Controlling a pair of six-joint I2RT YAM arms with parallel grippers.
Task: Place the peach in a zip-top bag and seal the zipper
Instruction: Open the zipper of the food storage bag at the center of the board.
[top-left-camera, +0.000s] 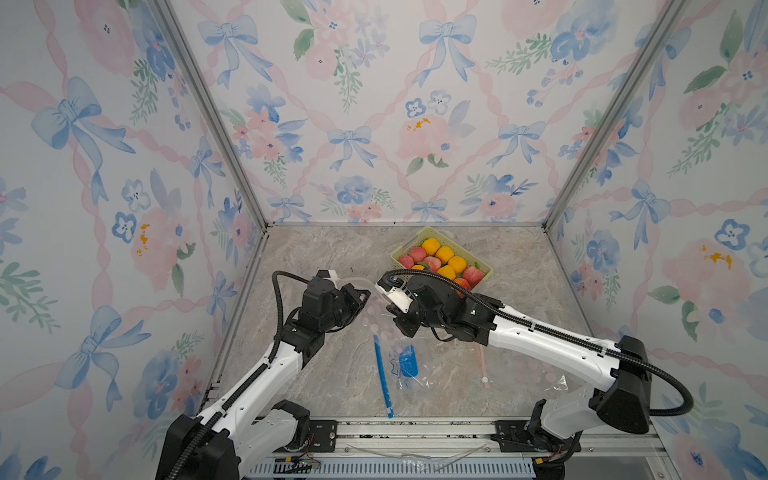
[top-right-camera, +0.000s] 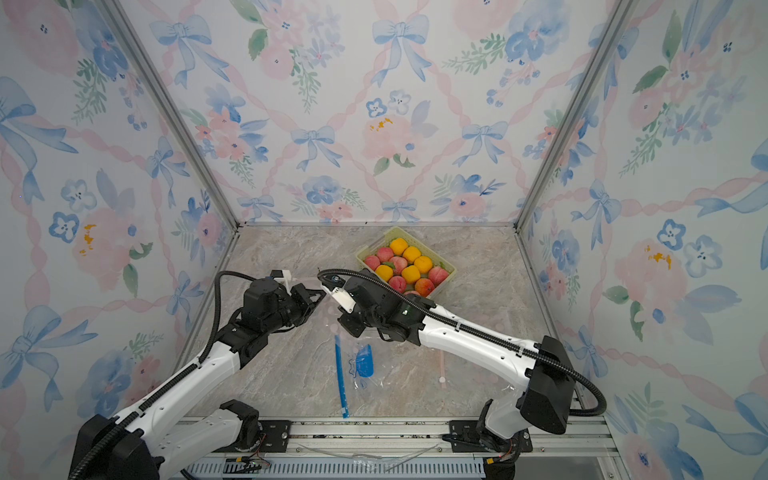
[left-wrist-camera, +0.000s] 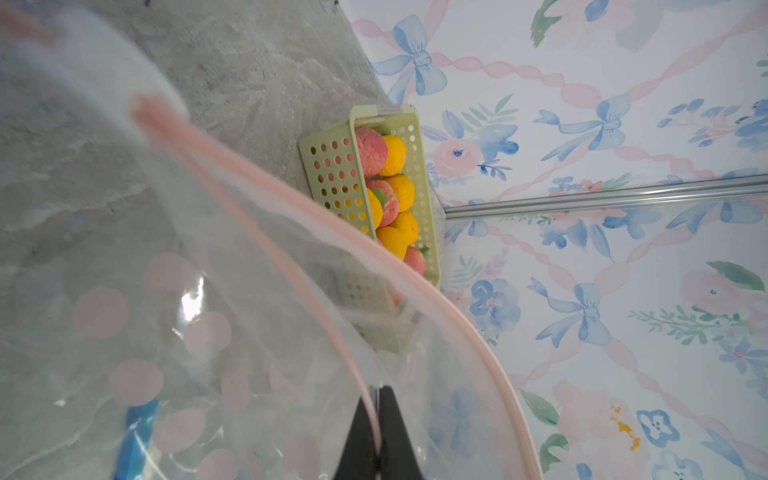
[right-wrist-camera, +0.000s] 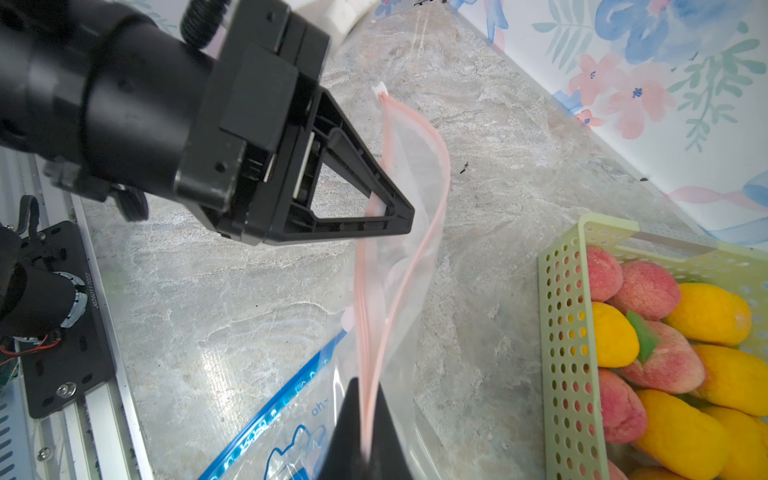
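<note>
Left gripper and right gripper are each clamped on the zipper rim of the pink-zip bag, with its mouth slack between them over the marble tabletop. The peaches sit in the green basket just beyond the right gripper, near the floral back wall.

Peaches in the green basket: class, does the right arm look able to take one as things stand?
Probably not yet. The basket sits open-topped close beside the right gripper, with nothing over the peaches, but that gripper is shut on the pink-zippered bag and would have to let go first.
</note>
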